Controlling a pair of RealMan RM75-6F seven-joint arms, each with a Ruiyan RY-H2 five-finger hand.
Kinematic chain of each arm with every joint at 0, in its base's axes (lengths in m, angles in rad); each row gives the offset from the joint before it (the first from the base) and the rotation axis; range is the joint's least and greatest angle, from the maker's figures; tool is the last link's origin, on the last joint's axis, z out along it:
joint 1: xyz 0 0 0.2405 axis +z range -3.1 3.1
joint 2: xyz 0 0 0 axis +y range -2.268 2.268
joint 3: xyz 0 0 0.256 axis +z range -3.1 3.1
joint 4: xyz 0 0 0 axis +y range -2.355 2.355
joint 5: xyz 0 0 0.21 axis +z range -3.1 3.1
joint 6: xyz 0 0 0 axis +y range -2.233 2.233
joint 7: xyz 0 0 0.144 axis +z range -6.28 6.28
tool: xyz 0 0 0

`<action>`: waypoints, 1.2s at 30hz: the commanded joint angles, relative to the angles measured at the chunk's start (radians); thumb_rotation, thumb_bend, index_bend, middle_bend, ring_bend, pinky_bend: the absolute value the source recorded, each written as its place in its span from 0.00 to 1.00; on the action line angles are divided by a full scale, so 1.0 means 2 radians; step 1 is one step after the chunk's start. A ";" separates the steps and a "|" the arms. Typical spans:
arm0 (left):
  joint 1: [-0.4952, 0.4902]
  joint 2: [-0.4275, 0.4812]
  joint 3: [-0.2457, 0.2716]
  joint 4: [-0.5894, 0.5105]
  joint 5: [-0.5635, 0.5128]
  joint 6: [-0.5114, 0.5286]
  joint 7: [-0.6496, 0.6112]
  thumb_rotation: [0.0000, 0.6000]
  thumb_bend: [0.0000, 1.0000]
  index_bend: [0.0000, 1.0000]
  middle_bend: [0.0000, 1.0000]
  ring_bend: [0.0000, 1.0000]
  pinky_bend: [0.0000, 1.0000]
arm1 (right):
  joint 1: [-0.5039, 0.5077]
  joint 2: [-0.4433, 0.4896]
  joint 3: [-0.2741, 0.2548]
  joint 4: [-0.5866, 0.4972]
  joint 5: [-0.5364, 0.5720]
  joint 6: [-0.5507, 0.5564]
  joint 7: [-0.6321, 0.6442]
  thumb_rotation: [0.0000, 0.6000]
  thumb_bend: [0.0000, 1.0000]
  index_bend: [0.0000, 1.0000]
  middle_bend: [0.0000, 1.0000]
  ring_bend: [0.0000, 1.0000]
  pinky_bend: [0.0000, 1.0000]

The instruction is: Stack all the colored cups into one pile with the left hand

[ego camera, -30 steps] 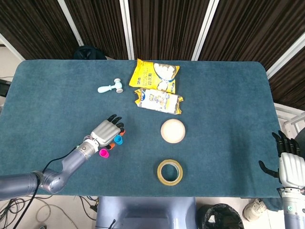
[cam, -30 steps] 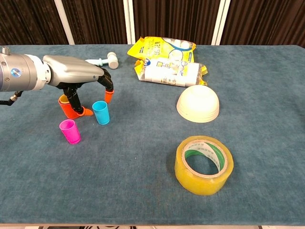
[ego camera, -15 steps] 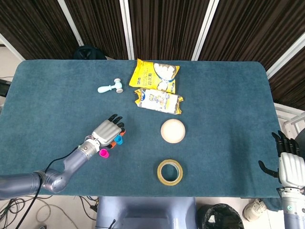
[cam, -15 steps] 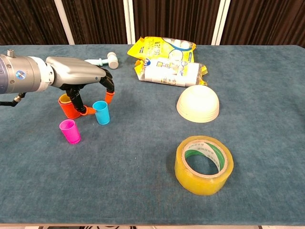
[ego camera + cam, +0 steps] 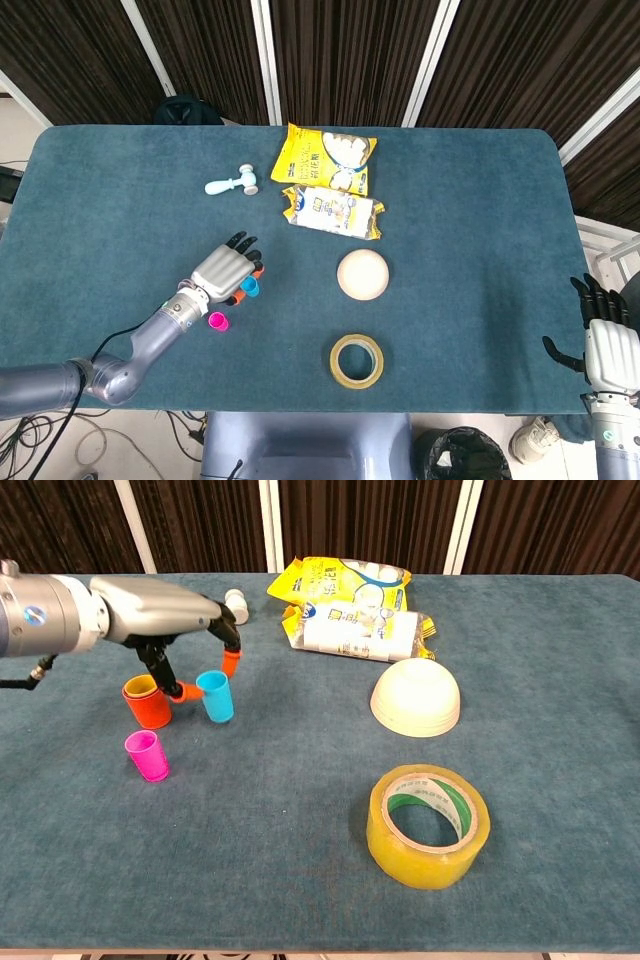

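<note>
Lifted slightly since a second ago, the blue cup (image 5: 216, 696) now hangs a little above the table (image 5: 300, 810), carried up and toward the far side by the left hand (image 5: 165, 620). That hand pinches the cup between an orange-tipped thumb at its rim and an orange-tipped finger behind it, while the other fingers stretch out toward the far side, clear of the cup. In the head view most of the cup shows in the open beside the left hand.

Just left of the blue cup stands the orange cup (image 5: 148, 703), upright on the table, with a yellow cup nested inside it so that only a yellow rim shows. Nearer the front edge, and apart from both, the pink cup (image 5: 146, 755) stands upright on its own.

Farther right lie an upturned cream bowl (image 5: 415, 697) and a roll of yellow tape (image 5: 429, 825) resting flat. Toward the far edge sit two yellow snack bags (image 5: 350, 605) and a small pale-blue toy hammer (image 5: 233, 184).

The right hand (image 5: 605, 345) rests off the table's right corner, its fingers apart and holding nothing.
</note>
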 commanded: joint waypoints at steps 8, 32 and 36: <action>0.030 0.084 0.006 -0.062 0.006 0.033 -0.011 1.00 0.34 0.44 0.23 0.00 0.02 | -0.001 0.001 -0.001 -0.003 -0.002 0.002 -0.001 1.00 0.31 0.09 0.04 0.10 0.04; 0.070 0.092 0.019 -0.015 0.082 0.019 -0.093 1.00 0.34 0.44 0.23 0.00 0.02 | 0.001 -0.004 0.000 0.001 0.002 -0.001 -0.007 1.00 0.31 0.09 0.04 0.10 0.04; 0.071 0.087 0.020 -0.009 0.082 0.016 -0.088 1.00 0.34 0.44 0.23 0.00 0.02 | 0.001 -0.004 0.000 0.001 0.002 -0.001 -0.005 1.00 0.31 0.09 0.04 0.10 0.04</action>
